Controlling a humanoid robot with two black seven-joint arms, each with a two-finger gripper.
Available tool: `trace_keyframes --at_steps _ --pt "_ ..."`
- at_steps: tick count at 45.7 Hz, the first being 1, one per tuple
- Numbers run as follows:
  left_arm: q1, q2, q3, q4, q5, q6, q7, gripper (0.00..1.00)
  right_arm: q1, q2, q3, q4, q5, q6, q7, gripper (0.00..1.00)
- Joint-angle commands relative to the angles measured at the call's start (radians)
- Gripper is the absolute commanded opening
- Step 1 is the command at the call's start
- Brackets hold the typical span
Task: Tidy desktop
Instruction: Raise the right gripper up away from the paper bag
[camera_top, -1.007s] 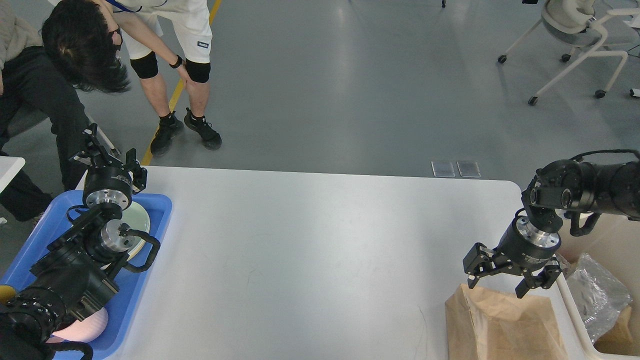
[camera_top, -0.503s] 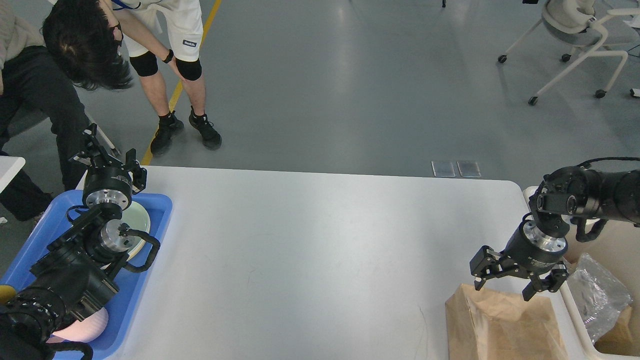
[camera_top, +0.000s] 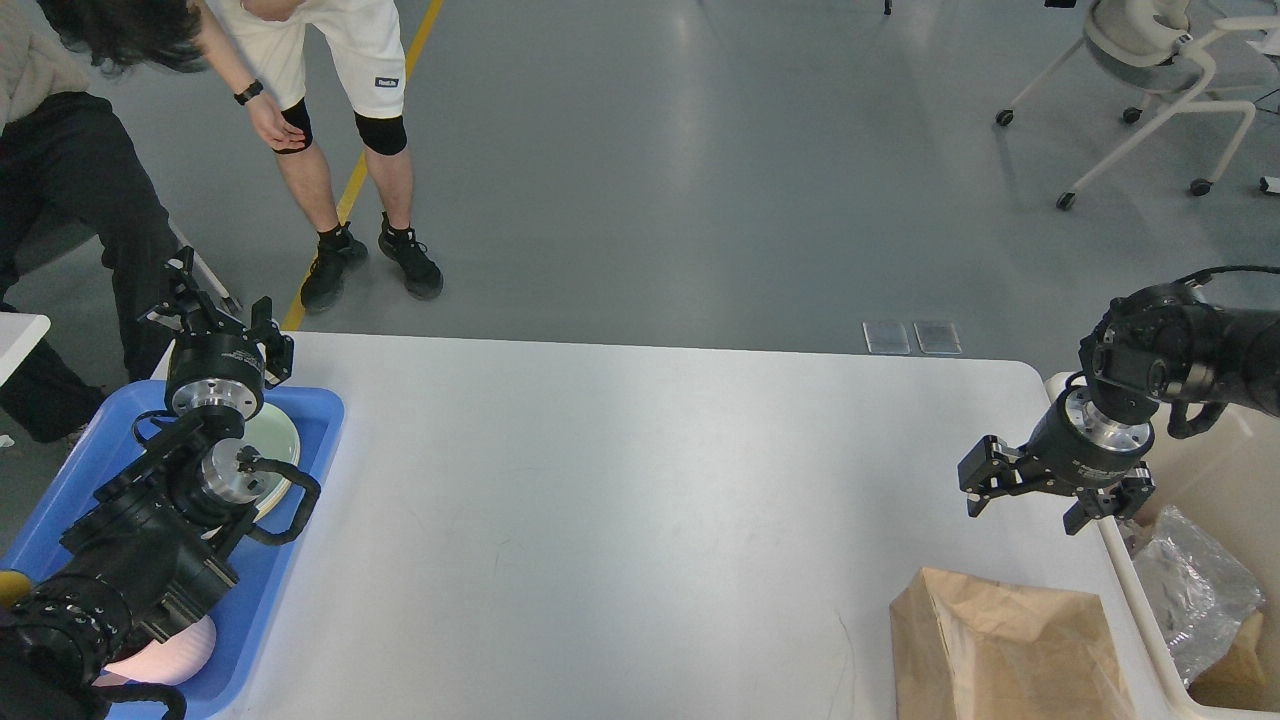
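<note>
The desktop (camera_top: 620, 480) is a wide white tabletop that fills the lower part of the head view. A brown paper bag (camera_top: 1000, 650) lies on it at the near right corner. My right gripper (camera_top: 1028, 508) hangs open just above and beyond the bag, fingers pointing down, holding nothing. My left gripper (camera_top: 222, 302) stands open and empty at the far left, raised over the far end of the blue tray (camera_top: 262, 585).
The blue tray holds a pale green plate (camera_top: 283, 440) and a pink bowl (camera_top: 170, 655), partly behind my left arm. A cream bin (camera_top: 1225, 485) at the right edge holds crumpled clear plastic (camera_top: 1190, 590). Two people stand beyond the table's far left corner.
My right gripper has moved level away from the brown paper bag toward the far side, still open. The person at the far left is still bent over. My left arm has not moved.
</note>
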Motion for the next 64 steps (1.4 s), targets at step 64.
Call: trace_keyframes --at_steps 64 --pt "0.0 0.0 0.0 0.0 0.0 0.0 0.0 0.96 0.787 -0.101 -0.036 0.171 -0.097 0.137 0.0 1.0"
